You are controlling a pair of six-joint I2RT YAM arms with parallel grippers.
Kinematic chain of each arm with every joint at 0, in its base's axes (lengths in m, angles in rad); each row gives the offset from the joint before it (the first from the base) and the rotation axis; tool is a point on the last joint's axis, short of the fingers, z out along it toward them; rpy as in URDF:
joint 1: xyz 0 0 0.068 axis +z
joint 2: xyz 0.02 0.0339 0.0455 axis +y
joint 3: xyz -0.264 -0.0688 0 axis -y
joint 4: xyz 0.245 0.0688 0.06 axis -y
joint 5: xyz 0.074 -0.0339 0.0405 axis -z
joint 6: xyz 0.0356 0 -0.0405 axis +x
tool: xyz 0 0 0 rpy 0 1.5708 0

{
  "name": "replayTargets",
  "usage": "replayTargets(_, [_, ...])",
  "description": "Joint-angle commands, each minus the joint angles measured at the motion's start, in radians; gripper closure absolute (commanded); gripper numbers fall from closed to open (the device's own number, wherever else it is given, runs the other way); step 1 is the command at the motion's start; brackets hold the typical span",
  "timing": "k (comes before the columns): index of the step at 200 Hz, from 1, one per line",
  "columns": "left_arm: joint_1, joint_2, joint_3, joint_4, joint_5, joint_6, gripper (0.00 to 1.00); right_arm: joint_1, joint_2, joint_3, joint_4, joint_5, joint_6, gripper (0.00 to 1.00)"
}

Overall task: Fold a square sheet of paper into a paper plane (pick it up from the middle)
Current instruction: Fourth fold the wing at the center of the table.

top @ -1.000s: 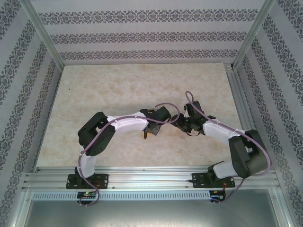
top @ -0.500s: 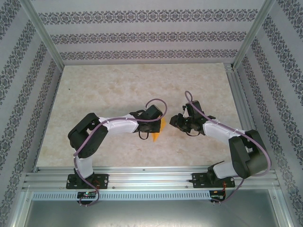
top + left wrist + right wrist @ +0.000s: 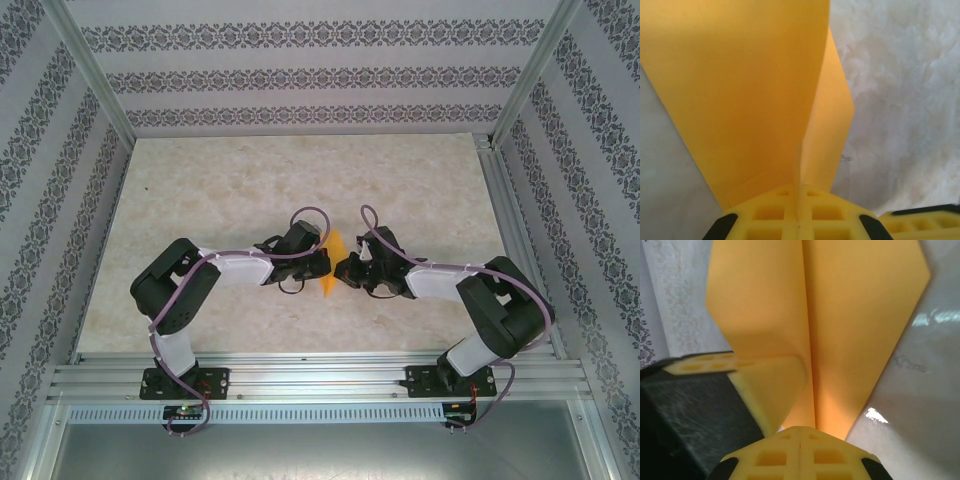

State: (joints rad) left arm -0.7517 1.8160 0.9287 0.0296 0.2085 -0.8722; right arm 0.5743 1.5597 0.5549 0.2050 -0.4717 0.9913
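The scene is enclosed by walls (image 3: 300,75) papered in grey bands of floral ornament, and a pale, marble-patterned tabletop (image 3: 220,190) is laid inside a frame of aluminium rails (image 3: 320,378). The left arm (image 3: 235,268) and the right arm (image 3: 450,285), both white-sleeved with black joints, are bent inward from their bases so that their ends meet near the middle of the tabletop; a purple cable (image 3: 312,211) is looped over each wrist. The paper plane (image 3: 336,255), folded from plain orange-yellow paper, is held by the left arm, standing on edge with its flaps spread. In the left wrist view it is seen as one broad flap and one narrower flap rising from a central crease, with the tabletop behind it. The left claw (image 3: 799,215) is closed with its yellow gridded pads pressed together on that crease at the near end of the paper. In the right wrist view the right claw (image 3: 800,447) is closed in front of the paper, its yellow pads meeting just left of the fold line with nothing between them, and two flaps are spread to either side above it. Just beside the paper in that view, a yellow finger of the left claw and its black housing are seen against the left flap.
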Motion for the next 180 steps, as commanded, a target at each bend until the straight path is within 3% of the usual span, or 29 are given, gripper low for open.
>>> replayTargets(1, [0.023,-0.033,-0.025,0.087,0.034,-0.016,0.96,0.009,0.031,-0.048,0.216,-0.019,0.113,1.0])
replayTargets(63, [0.045,-0.026,-0.051,0.119,0.06,-0.003,0.96,0.066,0.086,-0.049,0.299,-0.011,0.159,1.0])
replayTargets(180, [0.107,-0.02,-0.109,0.195,0.137,0.001,0.96,0.085,0.146,-0.041,0.338,-0.007,0.183,0.98])
